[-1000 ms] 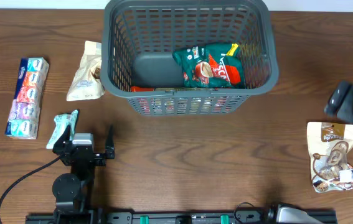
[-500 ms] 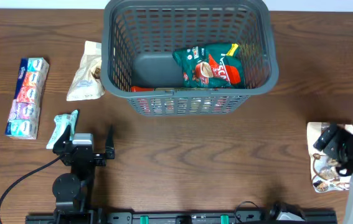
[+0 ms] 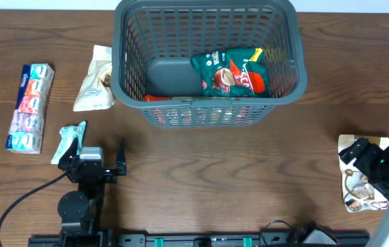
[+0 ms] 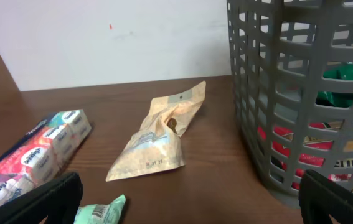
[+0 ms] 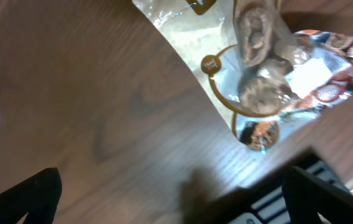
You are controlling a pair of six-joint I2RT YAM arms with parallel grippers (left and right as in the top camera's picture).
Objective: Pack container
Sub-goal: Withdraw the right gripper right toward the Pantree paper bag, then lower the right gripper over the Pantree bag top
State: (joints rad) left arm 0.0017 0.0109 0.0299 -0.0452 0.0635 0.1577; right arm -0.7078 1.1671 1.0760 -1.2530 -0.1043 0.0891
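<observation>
The dark grey slotted container [image 3: 129, 82] stands at the table's back centre. It holds a green snack pack [image 3: 232, 72] and a red pack [image 3: 160, 98] low at the front wall. Its wall fills the right of the left wrist view [image 4: 276, 124]. My left gripper [image 3: 98, 165] rests open and empty at the front left, beside a mint green pack [image 3: 67, 140]. My right gripper [image 3: 369, 165] is open and empty over a tan snack pouch [image 3: 359, 147] at the right edge. The pouch also shows in the right wrist view [image 5: 257, 68].
A beige pouch [image 3: 95, 79] lies left of the container, also in the left wrist view [image 4: 160, 134]. A multicoloured tissue pack [image 3: 29, 106] lies at the far left. The table's front edge and a rail [image 5: 325, 193] are close to the right gripper.
My right arm has come down and forward from beside the table's right edge to above the tan pouch. The left arm has not moved.
</observation>
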